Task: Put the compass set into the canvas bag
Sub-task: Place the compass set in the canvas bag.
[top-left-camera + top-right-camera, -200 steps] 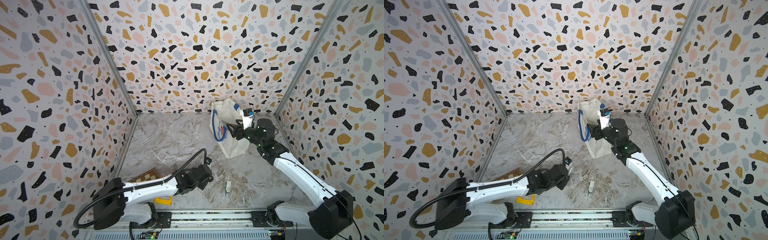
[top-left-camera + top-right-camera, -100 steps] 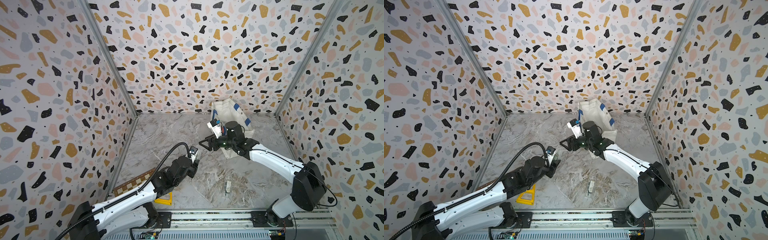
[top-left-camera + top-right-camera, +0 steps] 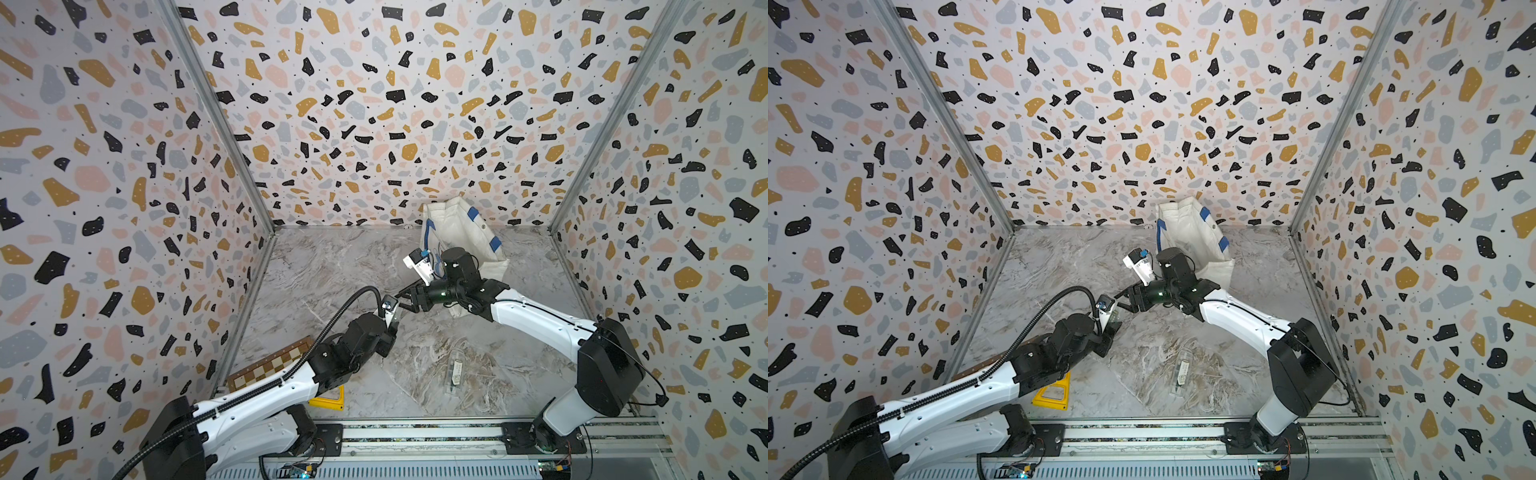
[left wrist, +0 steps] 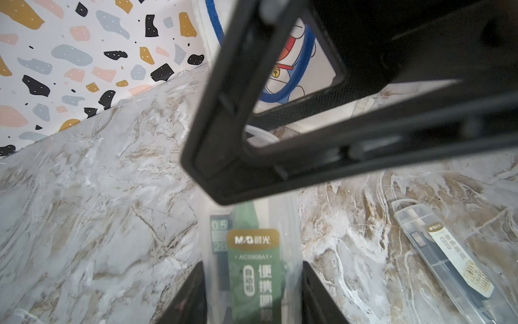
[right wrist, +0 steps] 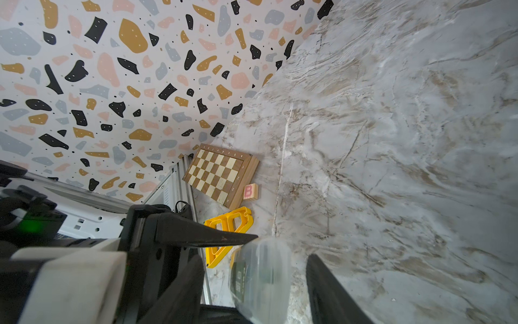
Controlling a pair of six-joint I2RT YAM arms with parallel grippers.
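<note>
We see the compass set (image 4: 253, 252), a clear case with a green label, clamped between the fingers of the left gripper (image 4: 252, 266), which press on its two long sides. It is held above the marble table (image 3: 332, 270), near the middle. The case's free end pokes between the fingers of the right gripper (image 5: 253, 259), whose jaws stand apart. In the right wrist view we make out a sliver of background on either side of the case, so neither finger touches it. In both top views the two grippers meet nose to nose. The canvas bag (image 3: 457, 232) stands by the back wall (image 3: 395, 124), behind the right arm (image 3: 540, 320) and apart from the case. A second clear case (image 3: 455, 370), white-labelled, lies flat on the table near the front, well apart from both grippers.
</note>
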